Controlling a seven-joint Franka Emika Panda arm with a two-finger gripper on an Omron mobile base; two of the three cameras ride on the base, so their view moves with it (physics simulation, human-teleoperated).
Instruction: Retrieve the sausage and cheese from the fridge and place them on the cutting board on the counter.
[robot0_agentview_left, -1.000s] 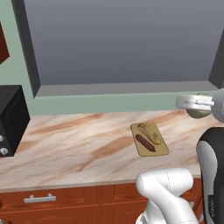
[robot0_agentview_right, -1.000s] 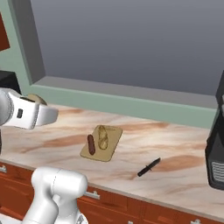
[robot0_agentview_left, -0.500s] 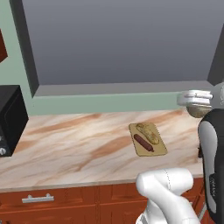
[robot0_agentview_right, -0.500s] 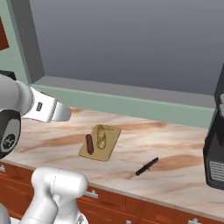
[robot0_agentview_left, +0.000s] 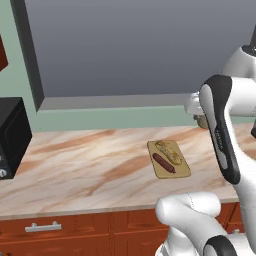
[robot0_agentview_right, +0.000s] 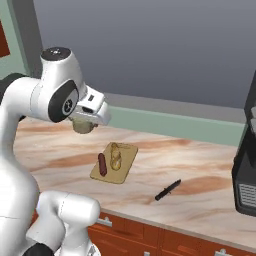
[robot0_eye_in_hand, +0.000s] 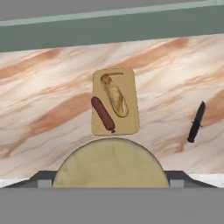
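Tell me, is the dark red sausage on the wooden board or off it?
On: dark red sausage lies on the tan wooden board.

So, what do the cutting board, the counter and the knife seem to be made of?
The cutting board looks like light tan wood, matte, with faint grain. The counter looks like polished stone, probably marble, from its beige-and-tan veining. The knife is uniformly dark, so metal or plastic cannot be told apart.
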